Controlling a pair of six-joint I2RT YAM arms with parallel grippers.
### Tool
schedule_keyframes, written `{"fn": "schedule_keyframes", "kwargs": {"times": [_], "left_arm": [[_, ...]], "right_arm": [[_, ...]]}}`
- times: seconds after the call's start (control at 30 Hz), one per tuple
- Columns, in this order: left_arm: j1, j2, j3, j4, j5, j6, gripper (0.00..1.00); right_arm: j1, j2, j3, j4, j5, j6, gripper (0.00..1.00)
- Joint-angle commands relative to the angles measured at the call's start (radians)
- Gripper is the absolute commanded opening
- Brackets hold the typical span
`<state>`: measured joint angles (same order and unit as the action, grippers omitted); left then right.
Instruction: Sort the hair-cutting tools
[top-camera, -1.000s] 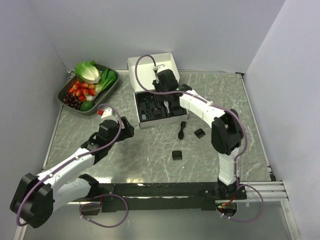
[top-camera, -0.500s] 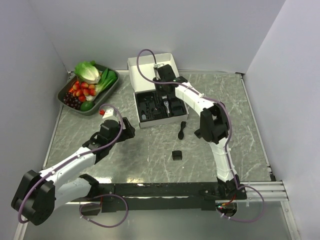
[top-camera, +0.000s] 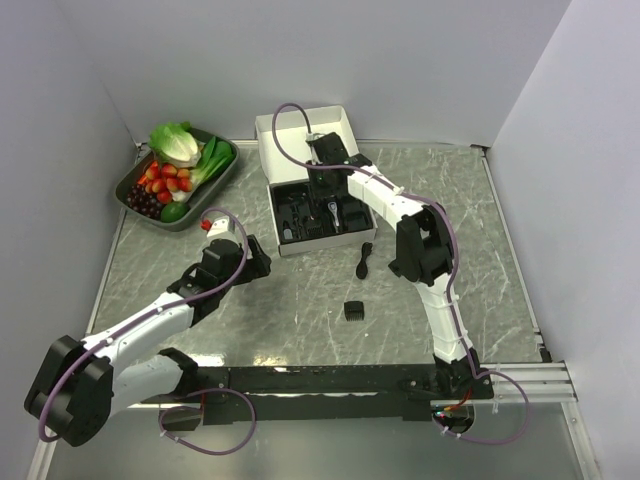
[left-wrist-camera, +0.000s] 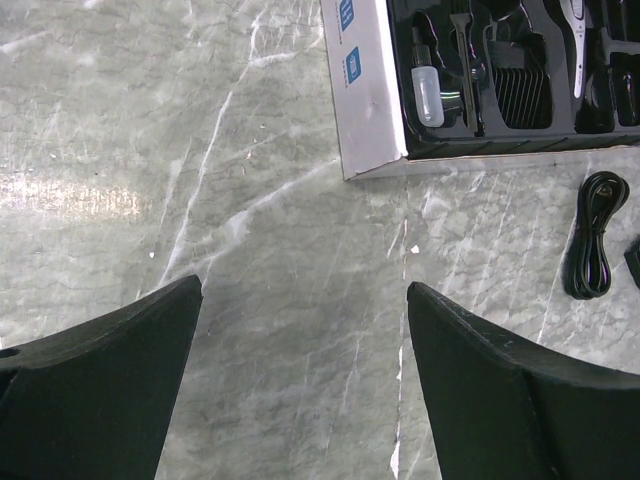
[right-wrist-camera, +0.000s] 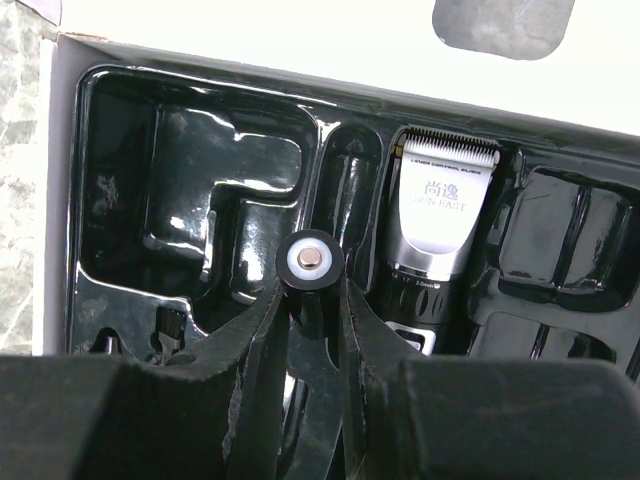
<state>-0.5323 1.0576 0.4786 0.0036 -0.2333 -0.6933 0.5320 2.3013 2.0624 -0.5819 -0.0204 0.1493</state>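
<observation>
Black cylinder (right-wrist-camera: 310, 262) sits pinched end-up in the right claw (right-wrist-camera: 312, 300), near the tray's (right-wrist-camera: 120, 200) back edge. A long slot (right-wrist-camera: 345, 180) lies just ahead, beside the clipper (right-wrist-camera: 440, 215). Left claw (left-wrist-camera: 303, 288) hangs wide open, farther off.

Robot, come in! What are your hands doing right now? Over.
Right gripper shut on black cylinder, over the box's black tray. Left gripper open, empty, above table. On table: comb guard, cable. Nothing seen blocking.
</observation>
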Motion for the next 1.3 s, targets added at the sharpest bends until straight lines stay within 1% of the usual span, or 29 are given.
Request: {"fn": "schedule_keyframes", "kwargs": {"times": [0.0,0.07,0.23,0.4,0.6,0.7,0.8,0.83,0.9,0.97,1.03,1.27], "left_arm": [[-0.008,0.004,0.015,0.038,0.009,0.009,0.89],[-0.008,0.002,0.015,0.041,0.009,0.009,0.89],[-0.009,0.001,0.017,0.039,0.009,0.011,0.89],[-0.009,0.001,0.017,0.038,0.008,0.011,0.89],[-0.012,-0.001,0.018,0.035,0.005,0.012,0.89],[-0.011,-0.002,0.017,0.035,0.003,0.012,0.89],[-0.011,-0.004,0.014,0.036,0.005,0.011,0.89],[-0.011,-0.004,0.014,0.035,0.005,0.011,0.89],[-0.011,-0.005,0.015,0.036,0.005,0.011,0.89],[-0.011,-0.004,0.014,0.038,0.006,0.011,0.89],[-0.011,-0.005,0.012,0.039,0.006,0.011,0.89],[-0.012,-0.004,0.012,0.041,0.006,0.009,0.89]], "right_arm": [[-0.004,0.023,0.067,-0.016,-0.001,0.009,0.03],[-0.007,0.027,0.062,-0.018,0.005,0.009,0.04],[-0.006,0.030,0.050,-0.012,0.004,0.007,0.09],[-0.006,0.041,0.065,-0.013,0.007,0.007,0.09],[-0.006,0.064,0.090,-0.027,0.004,0.009,0.11],[-0.006,0.060,0.082,-0.022,0.004,0.009,0.16],[-0.006,0.055,0.079,-0.021,0.004,0.009,0.24],[-0.004,0.052,0.079,-0.022,0.004,0.009,0.29],[-0.006,0.040,0.073,-0.015,0.004,0.009,0.32],[-0.004,0.026,0.059,-0.006,0.005,0.009,0.40],[-0.004,0.009,0.050,0.004,0.005,0.006,0.45],[0.000,-0.048,0.031,0.019,0.013,-0.008,0.52]]}}
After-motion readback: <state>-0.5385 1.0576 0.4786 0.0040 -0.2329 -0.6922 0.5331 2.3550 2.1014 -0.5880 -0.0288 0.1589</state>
